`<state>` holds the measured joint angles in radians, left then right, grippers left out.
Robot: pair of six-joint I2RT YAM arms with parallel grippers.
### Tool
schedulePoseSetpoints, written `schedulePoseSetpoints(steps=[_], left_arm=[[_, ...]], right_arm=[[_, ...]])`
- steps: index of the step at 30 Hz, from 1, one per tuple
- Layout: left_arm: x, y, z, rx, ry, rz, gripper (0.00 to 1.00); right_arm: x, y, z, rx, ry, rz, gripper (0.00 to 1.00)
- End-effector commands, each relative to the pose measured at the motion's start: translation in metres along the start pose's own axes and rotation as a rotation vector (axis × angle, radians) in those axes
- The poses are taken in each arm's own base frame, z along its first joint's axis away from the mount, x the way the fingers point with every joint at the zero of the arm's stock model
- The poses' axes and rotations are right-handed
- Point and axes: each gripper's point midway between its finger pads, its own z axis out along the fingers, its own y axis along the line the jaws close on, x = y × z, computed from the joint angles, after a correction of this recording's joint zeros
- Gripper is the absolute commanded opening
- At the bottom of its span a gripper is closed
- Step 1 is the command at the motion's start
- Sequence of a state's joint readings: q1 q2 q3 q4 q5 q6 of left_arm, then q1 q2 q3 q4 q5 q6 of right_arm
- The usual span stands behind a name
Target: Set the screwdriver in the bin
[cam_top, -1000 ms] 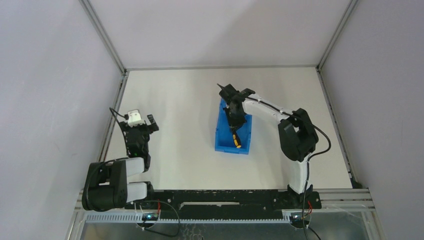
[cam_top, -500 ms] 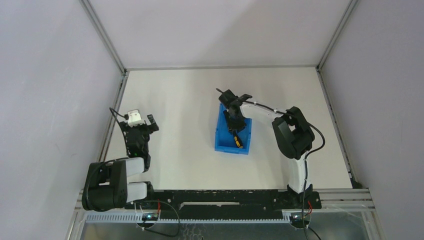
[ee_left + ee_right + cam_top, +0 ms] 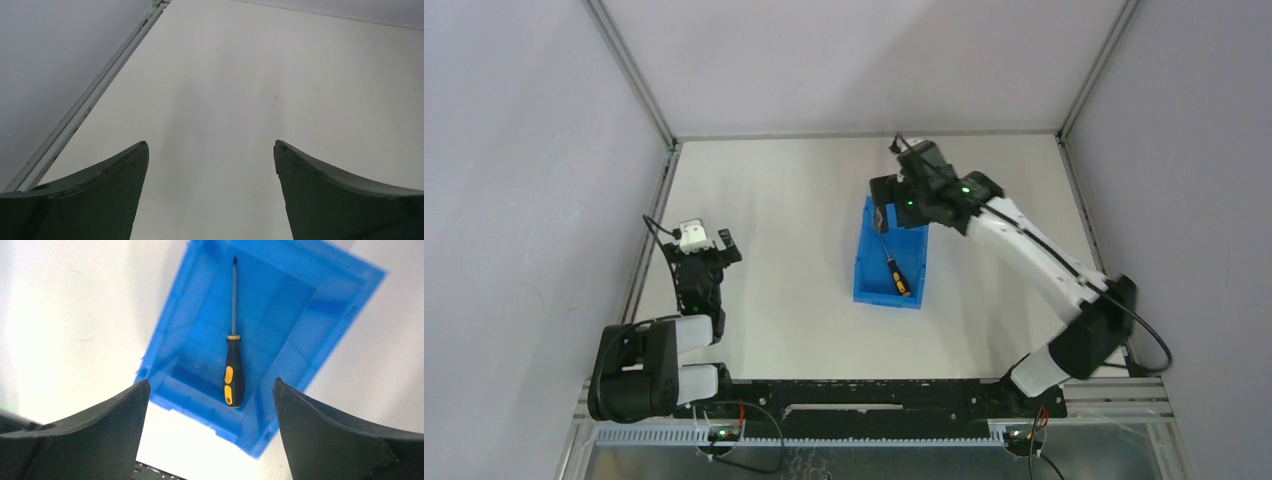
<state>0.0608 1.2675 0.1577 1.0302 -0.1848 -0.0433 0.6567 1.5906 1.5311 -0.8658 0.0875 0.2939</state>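
Observation:
The screwdriver lies flat on the floor of the blue bin in the middle of the table, nothing gripping it. In the right wrist view the screwdriver has its yellow-and-black handle toward the near wall of the bin and its thin shaft pointing away. My right gripper hangs open above the bin's far end, well above the tool, and the right wrist view shows this gripper with its fingers wide apart and empty. My left gripper rests open at the table's left side, and the left wrist view has the left gripper over bare table.
A metal rail runs along the table's left edge beside the left arm. Grey walls close the table in on the left, right and back. The black base bar crosses the near edge.
My right gripper has opened, let go of the screwdriver and risen out of the bin toward its far end. The screwdriver stays lying in the bin. The left arm has not moved.

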Motion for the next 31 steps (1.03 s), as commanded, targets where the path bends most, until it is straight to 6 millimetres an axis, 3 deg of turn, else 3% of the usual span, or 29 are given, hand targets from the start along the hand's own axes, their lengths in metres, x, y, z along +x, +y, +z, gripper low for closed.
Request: schedulePoseSetpoints(steps=[1, 3, 10, 14, 17, 22, 25, 31], left_arm=[[-0.023, -0.002, 0.007, 0.0, -0.066, 0.005, 1.0], [-0.024, -0.002, 0.007, 0.0, -0.068, 0.005, 1.0], [-0.023, -0.002, 0.007, 0.001, -0.065, 0.005, 1.0], [-0.024, -0.002, 0.007, 0.001, -0.067, 0.005, 1.0], [-0.024, -0.002, 0.007, 0.001, -0.067, 0.005, 1.0], [-0.024, -0.002, 0.007, 0.001, -0.066, 0.006, 1.0], [-0.024, -0.003, 0.007, 0.001, -0.067, 0.005, 1.0], [-0.024, -0.002, 0.007, 0.0, -0.067, 0.005, 1.0]], right_arm=[[-0.015, -0.001, -0.053, -0.096, -0.168, -0.052, 1.0], [-0.021, -0.008, -0.074, -0.127, -0.271, -0.036, 1.0], [0.004, -0.067, -0.091, -0.08, -0.467, 0.125, 1.0], [0.036, -0.104, -0.078, 0.011, -0.52, 0.229, 1.0], [0.073, -0.125, -0.052, 0.065, -0.49, 0.303, 1.0], [0.112, -0.139, -0.024, 0.094, -0.474, 0.387, 1.0], [0.122, -0.142, -0.016, 0.093, -0.452, 0.451, 1.0], [0.122, -0.143, -0.015, 0.089, -0.466, 0.462, 1.0]])
